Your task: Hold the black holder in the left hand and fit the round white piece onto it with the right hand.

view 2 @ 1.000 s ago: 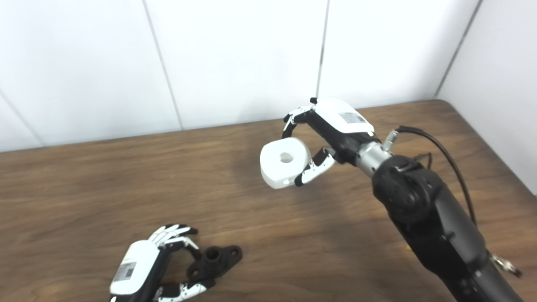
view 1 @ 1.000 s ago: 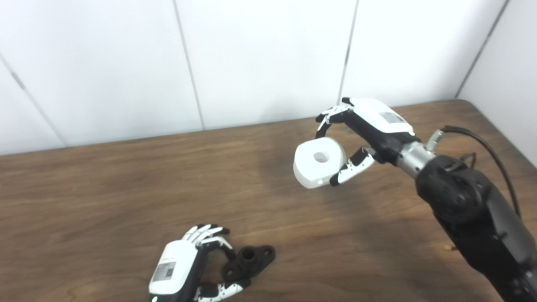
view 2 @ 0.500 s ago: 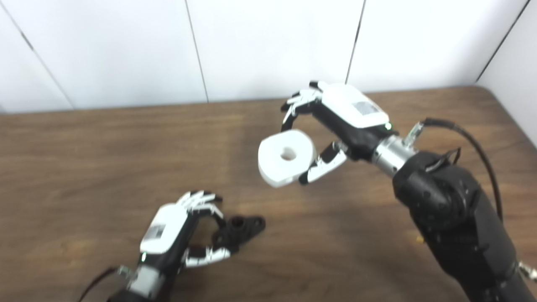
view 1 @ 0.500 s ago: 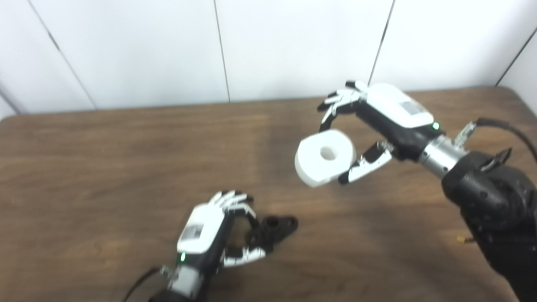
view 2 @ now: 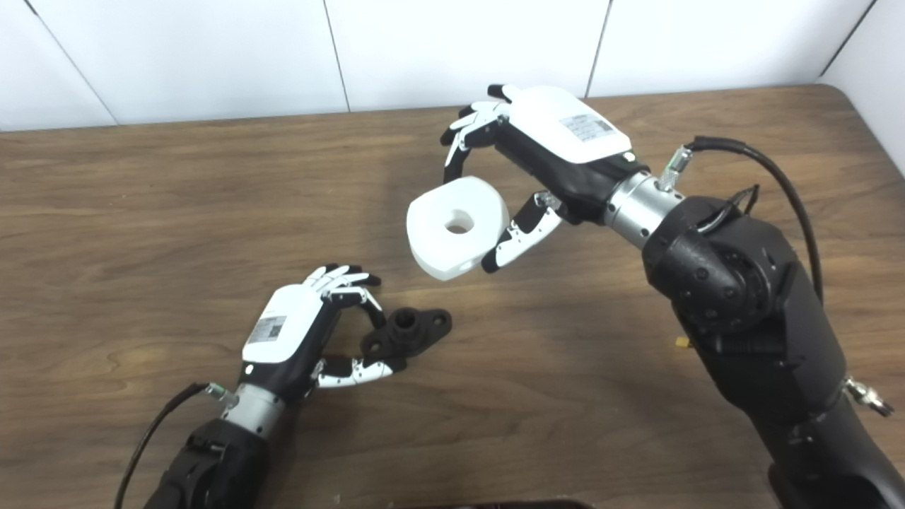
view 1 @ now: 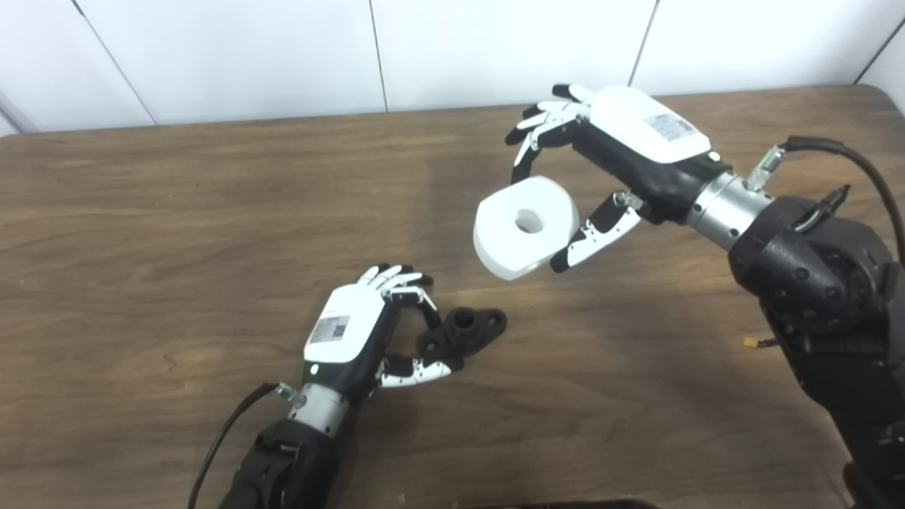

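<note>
We see the left hand (view 1: 353,332) pinching the matte black holder (view 1: 463,331) on the wood-grain table (view 1: 141,212) — the right hand (view 1: 622,152) grips the smooth round white piece (view 1: 524,226) aloft, near the centre; both views match.

Black holder (view 1: 463,331) on table, round white piece (view 1: 524,226) aloft
</note>
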